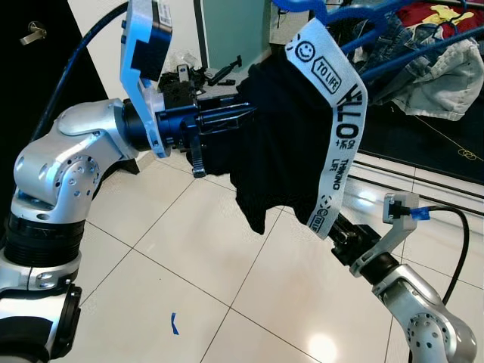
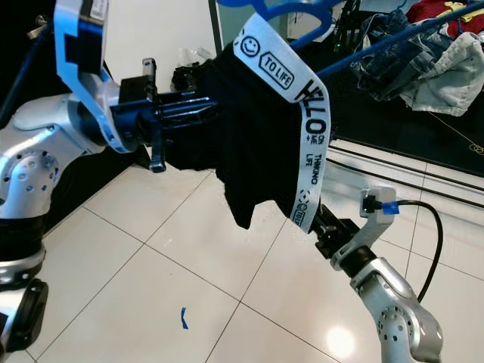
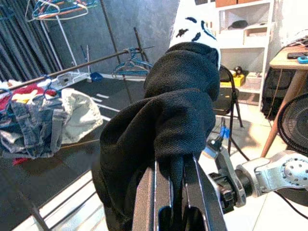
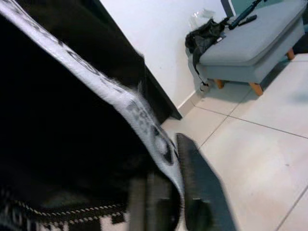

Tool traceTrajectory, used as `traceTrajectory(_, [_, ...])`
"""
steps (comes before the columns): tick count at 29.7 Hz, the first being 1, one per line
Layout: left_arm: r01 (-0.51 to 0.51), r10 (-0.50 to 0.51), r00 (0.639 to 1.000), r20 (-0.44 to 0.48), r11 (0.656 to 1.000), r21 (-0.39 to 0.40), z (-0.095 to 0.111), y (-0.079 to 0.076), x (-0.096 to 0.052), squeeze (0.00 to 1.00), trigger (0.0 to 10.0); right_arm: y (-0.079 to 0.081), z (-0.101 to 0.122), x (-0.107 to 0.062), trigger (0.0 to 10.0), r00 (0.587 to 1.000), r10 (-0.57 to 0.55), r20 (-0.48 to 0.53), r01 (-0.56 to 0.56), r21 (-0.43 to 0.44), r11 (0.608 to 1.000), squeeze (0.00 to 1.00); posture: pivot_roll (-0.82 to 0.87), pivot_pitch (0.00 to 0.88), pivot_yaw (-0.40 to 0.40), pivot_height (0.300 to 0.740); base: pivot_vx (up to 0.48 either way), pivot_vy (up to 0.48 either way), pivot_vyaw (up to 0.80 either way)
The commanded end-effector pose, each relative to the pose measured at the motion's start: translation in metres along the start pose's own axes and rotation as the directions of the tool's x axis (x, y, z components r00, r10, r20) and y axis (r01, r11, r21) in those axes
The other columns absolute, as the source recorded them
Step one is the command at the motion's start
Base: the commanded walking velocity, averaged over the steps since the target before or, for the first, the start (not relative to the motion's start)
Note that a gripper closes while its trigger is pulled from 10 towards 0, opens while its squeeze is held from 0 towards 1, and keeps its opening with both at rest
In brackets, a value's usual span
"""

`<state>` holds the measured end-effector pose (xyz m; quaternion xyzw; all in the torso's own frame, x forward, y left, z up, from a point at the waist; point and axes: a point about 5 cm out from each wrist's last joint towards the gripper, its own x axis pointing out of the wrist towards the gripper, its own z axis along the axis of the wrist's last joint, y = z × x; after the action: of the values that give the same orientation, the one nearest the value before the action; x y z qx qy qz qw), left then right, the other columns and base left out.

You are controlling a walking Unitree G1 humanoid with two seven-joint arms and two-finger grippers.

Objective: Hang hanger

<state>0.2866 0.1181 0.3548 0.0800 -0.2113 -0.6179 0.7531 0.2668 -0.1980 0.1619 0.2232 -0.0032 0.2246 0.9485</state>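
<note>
The left gripper (image 3: 175, 180) has its fingers clenched on the black garment (image 1: 283, 128), which both grippers hold above the tiled floor (image 1: 189, 280). The right gripper (image 4: 171, 192) grasps its white printed strap (image 1: 344, 132) below.

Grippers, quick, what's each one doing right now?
Left gripper: closed on the black garment.
Right gripper: closed on the garment's white printed strip, near its lower end.

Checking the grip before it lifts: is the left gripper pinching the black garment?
Yes: in the left wrist view the left gripper has its two black fingers closed on a fold of the black garment.
</note>
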Motion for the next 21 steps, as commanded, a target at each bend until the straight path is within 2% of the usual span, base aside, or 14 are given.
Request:
traceTrajectory(1, [-0.033, 0.033, 0.999, -0.027, 0.999, -0.005, -0.008, 0.003, -0.007, 0.00, 0.0, -0.001, 0.003, -0.003, 0.0, 1.000, 0.006, 0.031, -0.007, 0.020, 1.000, 0.00, -0.03, 0.113, 0.063, 0.740, 0.000, 0.000, 0.00])
traceTrajectory(4, [-0.068, 0.067, 0.996, -0.051, 0.998, -0.017, -0.015, 0.008, -0.012, 0.00, 0.0, 0.000, 0.007, -0.005, 0.0, 0.999, 0.024, 0.043, -0.025, 0.020, 0.999, 0.00, -0.03, 0.117, 0.066, 0.740, 0.000, 0.000, 0.00])
traceTrajectory(6, [-0.151, 0.151, 0.976, -0.160, 0.988, 0.007, -0.041, 0.017, -0.033, 0.00, 0.0, 0.002, 0.028, -0.020, 0.0, 0.987, 0.106, 0.121, -0.113, 0.052, 0.992, 0.00, -0.03, 0.121, 0.068, 0.740, 0.000, 0.000, 0.00])
traceTrajectory(7, [-0.151, 0.151, 0.976, -0.160, 0.988, 0.007, -0.041, 0.017, -0.033, 0.00, 0.0, 0.002, 0.028, -0.020, 0.0, 0.987, 0.106, 0.121, -0.113, 0.052, 0.992, 0.00, -0.03, 0.121, 0.068, 0.740, 0.000, 0.000, 0.00])
traceTrajectory(9, [-0.200, 0.204, 0.949, -0.240, 0.979, 0.041, -0.059, 0.020, -0.051, 0.00, 0.0, 0.005, 0.051, -0.037, 0.0, 0.958, 0.191, 0.215, -0.210, 0.067, 0.976, 0.00, -0.03, 0.121, 0.069, 0.740, 0.000, 0.000, 0.00])
traceTrajectory(11, [-0.200, 0.204, 0.949, -0.240, 0.979, 0.041, -0.059, 0.020, -0.051, 0.00, 0.0, 0.005, 0.051, -0.037, 0.0, 0.958, 0.191, 0.215, -0.210, 0.067, 0.976, 0.00, -0.03, 0.121, 0.069, 0.740, 0.000, 0.000, 0.00])
traceTrajectory(12, [-0.212, 0.216, 0.944, -0.249, 0.976, 0.044, -0.063, 0.019, -0.059, 0.00, 0.0, 0.004, 0.062, -0.043, 0.0, 0.946, 0.198, 0.258, -0.220, 0.056, 0.974, 0.00, -0.03, 0.123, 0.069, 0.740, 0.000, 0.000, 0.00])
traceTrajectory(13, [-0.212, 0.216, 0.944, -0.249, 0.976, 0.044, -0.063, 0.019, -0.059, 0.00, 0.0, 0.004, 0.062, -0.043, 0.0, 0.946, 0.198, 0.258, -0.220, 0.056, 0.974, 0.00, -0.03, 0.123, 0.069, 0.740, 0.000, 0.000, 0.00])
traceTrajectory(14, [-0.229, 0.233, 0.938, -0.258, 0.972, 0.047, -0.068, 0.020, -0.069, 0.00, 0.0, -0.004, 0.075, -0.047, 0.0, 0.939, 0.145, 0.313, -0.170, 0.054, 0.984, 0.00, -0.03, 0.122, 0.070, 0.740, 0.000, 0.000, 0.00])
traceTrajectory(16, [-0.229, 0.233, 0.938, -0.258, 0.972, 0.047, -0.068, 0.020, -0.069, 0.00, 0.0, -0.004, 0.075, -0.047, 0.0, 0.939, 0.145, 0.313, -0.170, 0.054, 0.984, 0.00, -0.03, 0.122, 0.070, 0.740, 0.000, 0.000, 0.00])
traceTrajectory(17, [-0.240, 0.244, 0.934, -0.262, 0.970, 0.050, -0.071, 0.020, -0.076, 0.00, 0.0, -0.010, 0.083, -0.050, 0.0, 0.931, 0.103, 0.350, -0.131, 0.057, 0.990, 0.00, -0.03, 0.122, 0.070, 0.740, 0.000, 0.000, 0.00])
traceTrajectory(18, [-0.258, 0.260, 0.933, -0.250, 0.965, 0.040, -0.071, 0.020, -0.086, 0.00, 1.0, -0.021, 0.089, -0.051, 0.0, 0.928, 0.027, 0.371, -0.057, 0.071, 0.996, 0.00, -0.03, 0.120, 0.068, 0.740, 0.000, 0.000, 0.00])
traceTrajectory(21, [-0.269, 0.269, 0.933, -0.240, 0.963, 0.034, -0.071, 0.020, -0.091, 0.00, 1.0, -0.028, 0.092, -0.051, 0.0, 0.925, -0.022, 0.379, -0.011, 0.084, 0.996, 0.00, -0.03, 0.119, 0.068, 0.740, 0.000, 0.000, 0.00])
